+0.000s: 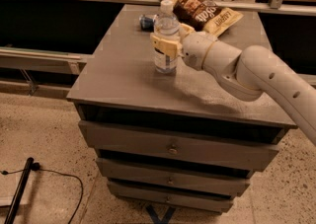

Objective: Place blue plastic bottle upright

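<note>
One arm (261,72) reaching in from the right across a grey cabinet (123,77) — gripper (168,43) at mid-height of the bottle (166,22), opening around it, gap wider than the bottle body. Cream fingers (162,45) around the plastic at the label band, one on the near side, the other partly hidden behind. Nothing else between the fingers.

Bottle upright, base flat on the cabinet top, white cap (167,6) pointing up. Clear plastic, faint blue tint, white label mostly covered by the near finger. Placed left of centre on the top, in the front half, well away from the front edge.

Behind the bottle, near the back edge: small blue can (146,19), just left of the bottle's shoulder — touching or apart, cannot tell. Right of that, a dark brown snack bag (197,7) with a yellow part, lying flat, behind the gripper.

Below the top, three drawers (173,146) stacked, all pushed in, small knob on each. Speckled floor (54,129) around the cabinet; thin black cable (57,174) and a dark pole (19,193) at lower left.
</note>
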### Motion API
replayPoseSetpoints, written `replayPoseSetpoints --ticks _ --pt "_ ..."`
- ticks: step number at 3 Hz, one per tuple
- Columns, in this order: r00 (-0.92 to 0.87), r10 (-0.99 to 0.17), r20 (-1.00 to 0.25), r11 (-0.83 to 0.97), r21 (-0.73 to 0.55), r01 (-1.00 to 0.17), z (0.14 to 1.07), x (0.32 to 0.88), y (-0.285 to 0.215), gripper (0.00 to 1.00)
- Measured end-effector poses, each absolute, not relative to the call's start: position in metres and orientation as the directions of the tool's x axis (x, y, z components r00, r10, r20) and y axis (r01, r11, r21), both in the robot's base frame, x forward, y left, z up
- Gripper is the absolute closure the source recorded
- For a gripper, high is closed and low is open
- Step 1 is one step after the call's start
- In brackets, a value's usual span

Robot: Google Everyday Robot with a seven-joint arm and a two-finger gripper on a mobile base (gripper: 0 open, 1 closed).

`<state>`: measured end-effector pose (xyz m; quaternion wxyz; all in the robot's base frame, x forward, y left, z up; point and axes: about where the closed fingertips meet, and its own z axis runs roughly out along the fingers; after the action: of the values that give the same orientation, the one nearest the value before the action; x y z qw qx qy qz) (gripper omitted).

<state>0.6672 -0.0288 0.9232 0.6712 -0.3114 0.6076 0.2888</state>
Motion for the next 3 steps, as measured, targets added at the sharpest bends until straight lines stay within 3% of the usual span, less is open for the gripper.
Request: replayPoseSetpoints --ticks 1,3 --pt "0.093 0.008 -0.996 0.634 -0.067 -0.771 0.923 0.666 -0.028 0.04" --pt "0.075 0.001 -0.997 0.637 -0.057 -0.769 0.919 0.654 -0.039 0.00"
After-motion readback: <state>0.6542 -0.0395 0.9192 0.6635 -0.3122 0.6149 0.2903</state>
